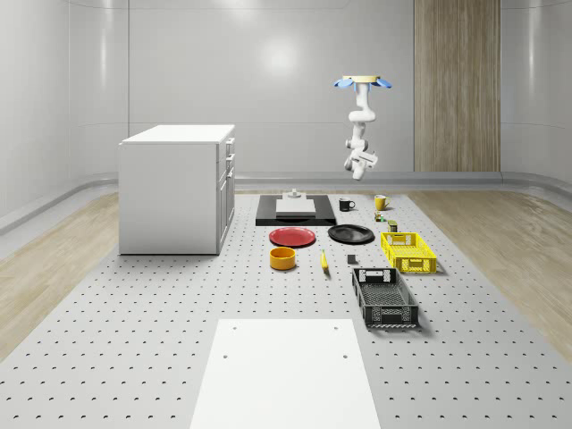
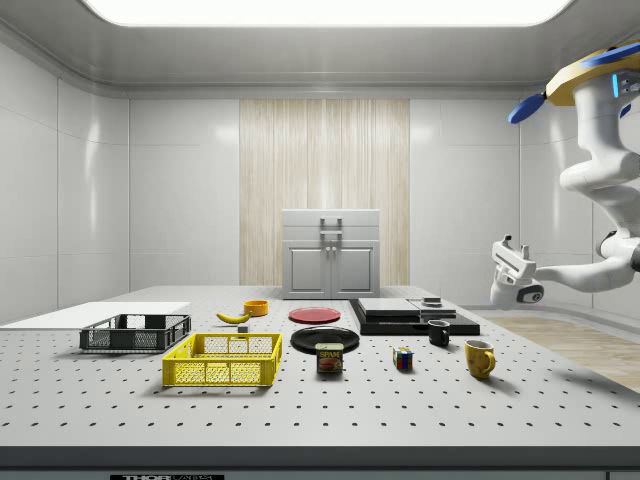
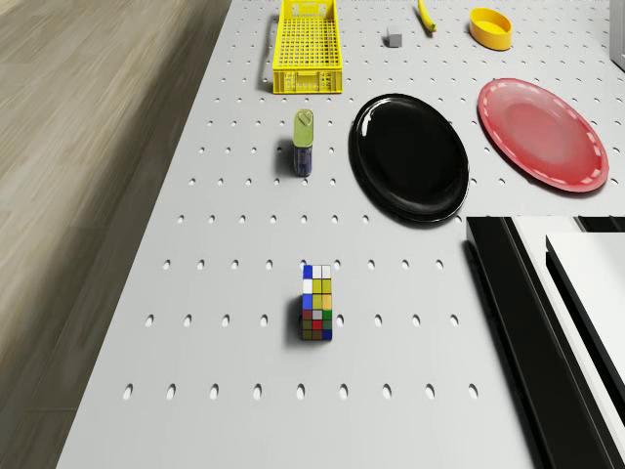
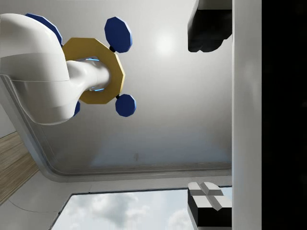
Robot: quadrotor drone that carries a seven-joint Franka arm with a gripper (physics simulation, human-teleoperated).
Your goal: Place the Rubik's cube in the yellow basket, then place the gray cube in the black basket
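Sitting alone on the perforated table, the Rubik's cube rests near the far edge, between a small can and a yellow mug. In the side view the can stands just off the yellow basket, which is open and holds nothing visible. Beyond that, the black basket lies nearer the whole-scene camera, with the gray cube on the table just beside the yellow basket. A black plate, red plate, orange bowl, banana and black mug lie around them, near a black tray and a white cabinet.

High above the table's far end hovers the drone, roughly over the mugs, arm hanging beneath it. The gripper hangs in the air well above the table, holding nothing, tipped up toward the ceiling; its fingers stand wide apart in the wrist view.
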